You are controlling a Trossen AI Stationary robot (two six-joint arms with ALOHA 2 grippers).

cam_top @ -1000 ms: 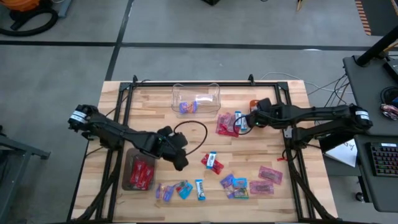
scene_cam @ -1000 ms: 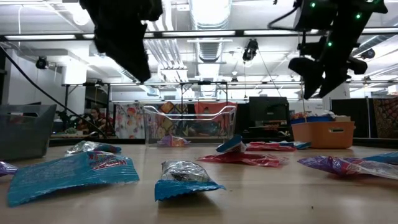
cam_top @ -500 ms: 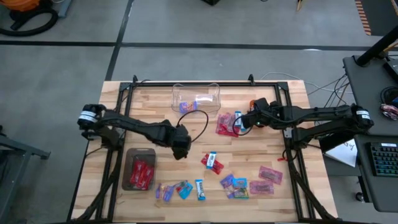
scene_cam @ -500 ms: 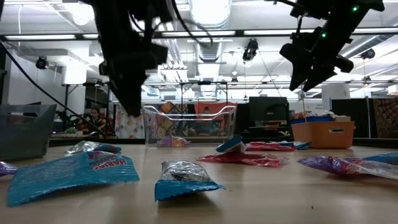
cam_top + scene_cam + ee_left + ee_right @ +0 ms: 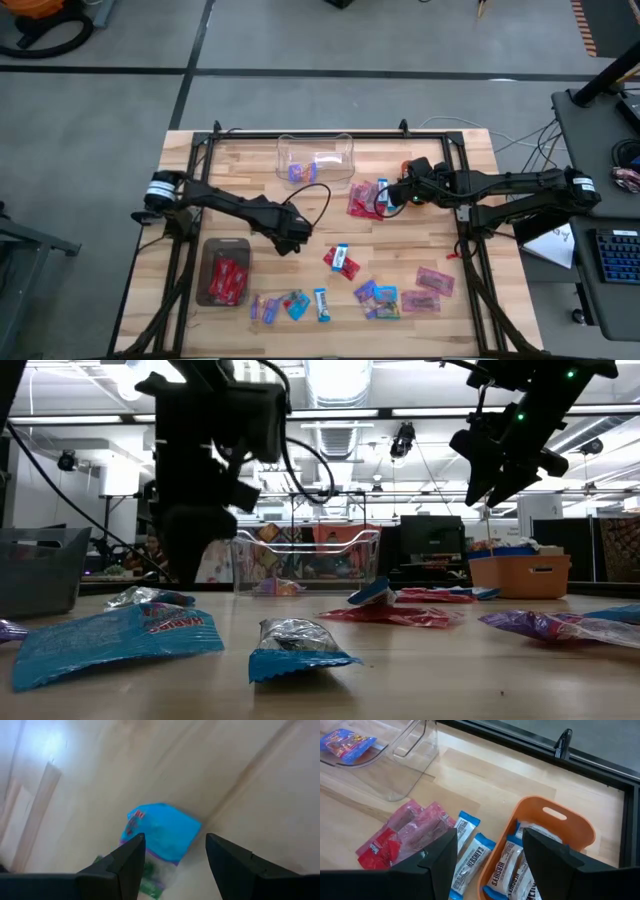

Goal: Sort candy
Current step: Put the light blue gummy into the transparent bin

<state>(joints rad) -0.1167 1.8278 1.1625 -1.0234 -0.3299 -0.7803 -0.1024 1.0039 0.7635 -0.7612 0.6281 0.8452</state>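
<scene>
Blue shiny sweet wrapper [image 5: 162, 832] lies btwn left gripper's [image 5: 176, 852] spread, empty fingers, prob its next pick. Right gripper [image 5: 490, 847], also spread & empty, hangs by small orange plastic bowl [image 5: 555, 822] collecting blue-and-white bars.

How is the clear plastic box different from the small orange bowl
The clear plastic box is see-through and wide; the small orange bowl is opaque and more compact. The box holds purple and blue packets, while the bowl holds blue-and-white bars. The box stands near the middle of the table's far edge; the bowl sits under the right pincer. Both are open-topped and rest on the wooden table.
</scene>
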